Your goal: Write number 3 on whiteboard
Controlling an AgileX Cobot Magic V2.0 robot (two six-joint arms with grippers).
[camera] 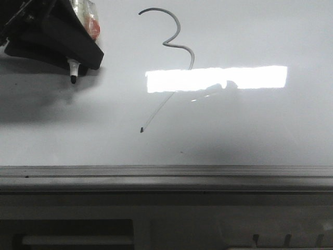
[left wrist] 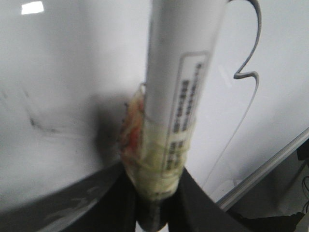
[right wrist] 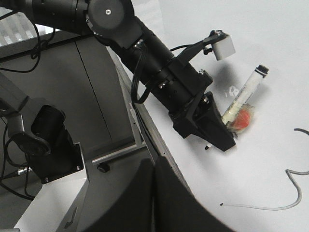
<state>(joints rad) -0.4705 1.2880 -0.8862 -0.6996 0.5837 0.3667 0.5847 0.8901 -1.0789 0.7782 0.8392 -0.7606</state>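
The number 3 (camera: pixel 179 31) is a thin dark-grey line on the whiteboard (camera: pixel 260 130), with a long tail that slants down to a dark dot. My left gripper (camera: pixel 78 61) hangs at the upper left, shut on a white marker pen (camera: pixel 73 70) whose black tip points down at the board, well left of the 3. In the left wrist view the taped marker pen (left wrist: pixel 178 72) sits between the dark fingers, with the number 3 (left wrist: pixel 244 75) beside it. My right gripper (right wrist: pixel 155 166) is shut on nothing, off the board's edge, looking at the left gripper (right wrist: pixel 215 133) and the number 3 (right wrist: pixel 256 208).
A bright rectangular light reflection (camera: pixel 216 78) crosses the middle of the 3. A grey metal ledge (camera: pixel 166 174) runs along the board's near edge. The left arm (right wrist: pixel 159 72) reaches over the board from its side, above a grey frame.
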